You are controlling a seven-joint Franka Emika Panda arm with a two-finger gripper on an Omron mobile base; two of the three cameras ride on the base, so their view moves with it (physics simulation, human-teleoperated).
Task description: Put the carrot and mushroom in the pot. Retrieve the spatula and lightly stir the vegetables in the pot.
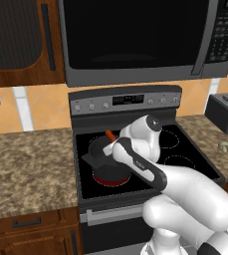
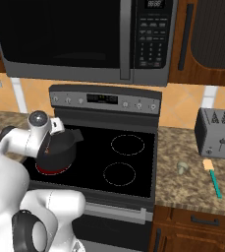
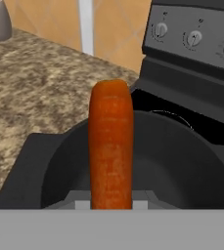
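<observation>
The white arm bends forward from the base and folds down over the left side of the black glass stove top (image 2: 133, 162), its wrist tipped so that the end effector (image 3: 111, 202) points down and forward into the round dark grey-black cooking pot (image 1: 103, 154). The end effector is closed on the small bright orange tapered carrot (image 3: 111, 151), which stands straight out from between the two finger tips, its rounded end reaching over the pot's far rim in the hand view. In the left base view the carrot's tip (image 1: 109, 134) pokes up just beyond the wrist, above the pot. The pot sits directly under the end effector on a glowing red burner (image 1: 111, 178), with one flat side handle (image 3: 20, 166) showing to the left of the carrot in the hand view.

Well away to the right of the end effector, on the speckled stone bench (image 2: 192, 182) across the stove, lies the tiny pale cream mushroom (image 2: 182, 167). Just past it lies the slim spatula (image 2: 213, 178) with a teal-green handle and pale tan flat end, in front of the grey metal toaster (image 2: 216, 133). The stove's grey control panel with round knobs (image 3: 194, 36) rises beyond the pot.
</observation>
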